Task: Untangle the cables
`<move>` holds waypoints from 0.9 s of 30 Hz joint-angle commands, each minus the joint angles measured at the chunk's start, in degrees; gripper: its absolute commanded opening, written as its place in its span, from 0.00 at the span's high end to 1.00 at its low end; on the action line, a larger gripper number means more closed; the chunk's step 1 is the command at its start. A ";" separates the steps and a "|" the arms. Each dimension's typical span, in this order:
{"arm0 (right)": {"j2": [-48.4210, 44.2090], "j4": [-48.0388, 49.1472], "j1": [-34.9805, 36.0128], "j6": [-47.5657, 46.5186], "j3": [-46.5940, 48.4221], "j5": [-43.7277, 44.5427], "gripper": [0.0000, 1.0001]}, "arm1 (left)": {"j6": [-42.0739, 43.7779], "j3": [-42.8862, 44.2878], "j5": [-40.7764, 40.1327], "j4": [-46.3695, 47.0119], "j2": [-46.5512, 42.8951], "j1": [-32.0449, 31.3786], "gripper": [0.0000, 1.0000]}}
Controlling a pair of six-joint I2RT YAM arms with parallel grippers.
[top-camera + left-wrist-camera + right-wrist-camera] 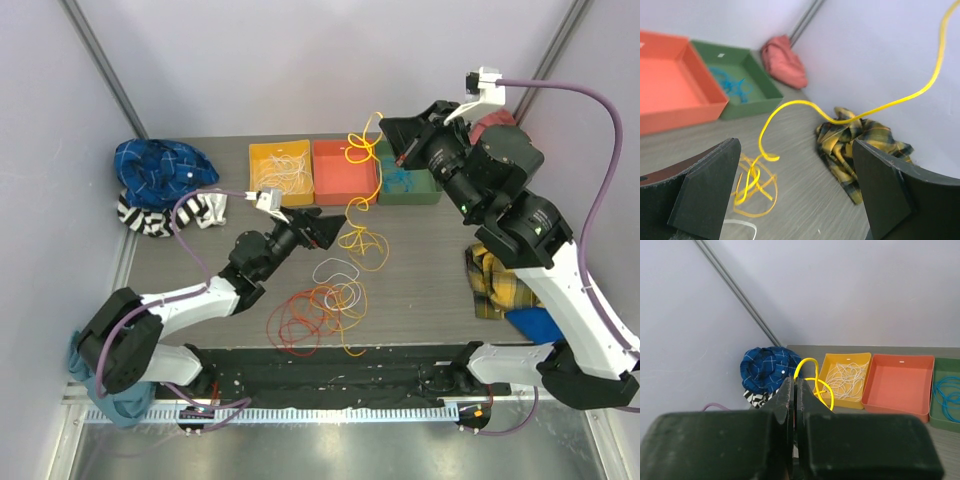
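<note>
The right gripper (794,386) is pressed together on the yellow cable (352,238), held up over the far edge of the worktop (420,270) (the pinch itself is hidden behind its fingers). The strand hangs down to a loose coil at mid-worktop. The left gripper (796,165) stands spread just beside that coil, holding nothing. Toward the near edge lie the white cable (338,268) and a red and orange tangle (300,320), which overlap, so their strands are hard to tell apart.

The left end effector (336,229) is held level well over the bench (420,290), jaws spread wide. The right end effector (390,138), arm raised above the bench, is pinched on the yellow cable (800,102).
</note>
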 commanded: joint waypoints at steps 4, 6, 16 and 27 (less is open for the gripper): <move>-2.15 0.10 0.08 1.16 0.35 -1.91 0.99 | 12.78 5.91 2.79 18.95 6.55 -3.98 0.00; -2.32 0.01 0.00 1.60 0.17 -2.26 0.99 | 14.89 9.17 3.83 18.42 9.79 -4.26 0.00; -3.64 -2.19 0.08 -1.90 4.89 1.24 0.99 | 15.87 14.19 4.20 17.72 18.96 -4.43 0.00; -7.68 -0.52 0.08 -9.12 14.94 11.09 0.99 | 17.28 8.65 -3.98 10.96 14.65 -4.34 0.00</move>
